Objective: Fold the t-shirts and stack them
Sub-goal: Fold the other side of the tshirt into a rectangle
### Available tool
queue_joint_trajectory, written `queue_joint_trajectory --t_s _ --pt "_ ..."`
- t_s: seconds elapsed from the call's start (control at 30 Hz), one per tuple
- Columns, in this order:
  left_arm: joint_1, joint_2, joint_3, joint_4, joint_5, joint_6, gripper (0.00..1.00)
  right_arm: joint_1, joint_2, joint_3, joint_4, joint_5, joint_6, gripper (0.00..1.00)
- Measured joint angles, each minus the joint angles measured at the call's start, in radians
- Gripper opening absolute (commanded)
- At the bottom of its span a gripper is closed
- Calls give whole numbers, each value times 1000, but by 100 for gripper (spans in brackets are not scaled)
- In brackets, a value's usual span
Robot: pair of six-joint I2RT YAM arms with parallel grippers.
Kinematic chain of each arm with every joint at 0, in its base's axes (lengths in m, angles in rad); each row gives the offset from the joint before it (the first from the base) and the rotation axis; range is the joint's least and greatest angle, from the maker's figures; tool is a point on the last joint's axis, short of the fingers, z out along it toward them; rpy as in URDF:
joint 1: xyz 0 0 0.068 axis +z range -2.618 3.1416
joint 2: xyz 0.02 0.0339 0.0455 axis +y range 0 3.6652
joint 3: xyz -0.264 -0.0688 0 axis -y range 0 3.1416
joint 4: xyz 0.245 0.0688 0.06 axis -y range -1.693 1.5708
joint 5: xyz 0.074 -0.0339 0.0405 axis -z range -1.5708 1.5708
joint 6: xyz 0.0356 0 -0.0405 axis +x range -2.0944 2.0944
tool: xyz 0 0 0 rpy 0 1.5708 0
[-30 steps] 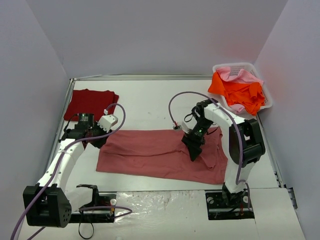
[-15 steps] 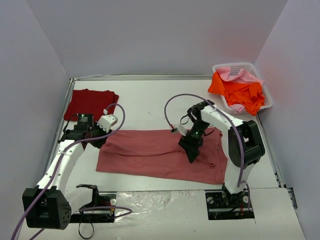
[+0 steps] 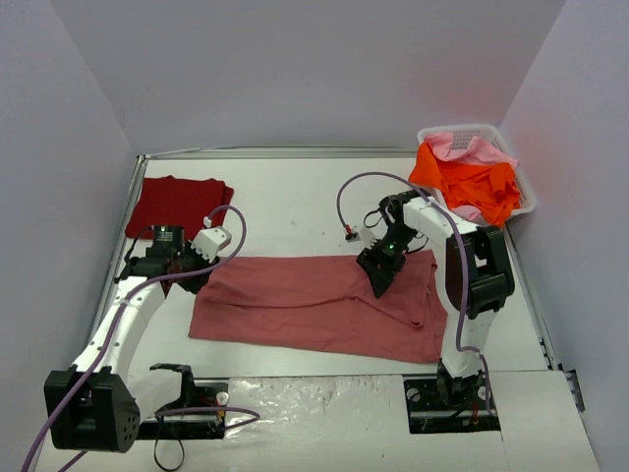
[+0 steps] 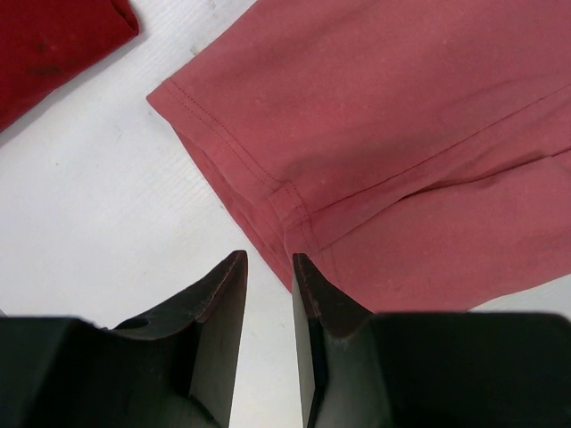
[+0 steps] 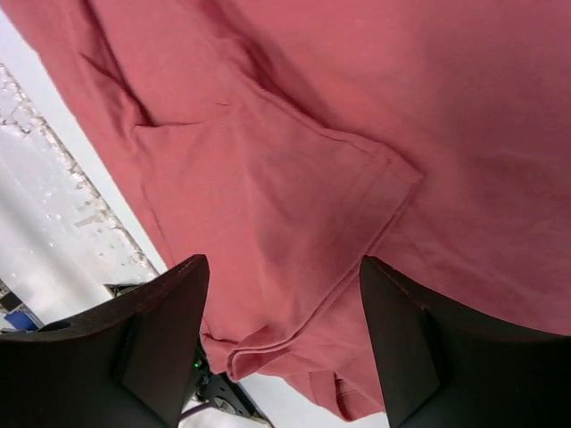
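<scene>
A muted rose-red t-shirt (image 3: pixel 305 305) lies spread across the middle of the table. My left gripper (image 3: pixel 194 278) hovers at its left edge. In the left wrist view that gripper (image 4: pixel 268 259) is open by a narrow gap with only bare table between the fingers, and the shirt's hem (image 4: pixel 401 134) lies just beyond the tips. My right gripper (image 3: pixel 378 283) hangs over the shirt's right part. In the right wrist view it (image 5: pixel 284 260) is wide open and empty above a folded-in sleeve (image 5: pixel 312 178). A dark crimson t-shirt (image 3: pixel 177 204) lies folded at the back left.
A white lattice basket (image 3: pixel 462 128) at the back right holds a bright orange shirt (image 3: pixel 477 182) and a light pink one (image 3: pixel 462 147). Grey walls close in the table on three sides. Foil-like sheeting (image 3: pixel 295 403) covers the near edge between the arm bases.
My right gripper has moved from the shirt's middle toward its far edge, still open. The left arm has hardly moved.
</scene>
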Motion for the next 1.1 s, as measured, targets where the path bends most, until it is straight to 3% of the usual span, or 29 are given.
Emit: queue_joint_trajectory --t_s 0.7,1.1 --pt "0 0 -29 8 11 2 26 -31 74 5 31 26 0 42" --pt "0 0 -29 8 11 2 26 -31 95 -6 43 27 -1 10"
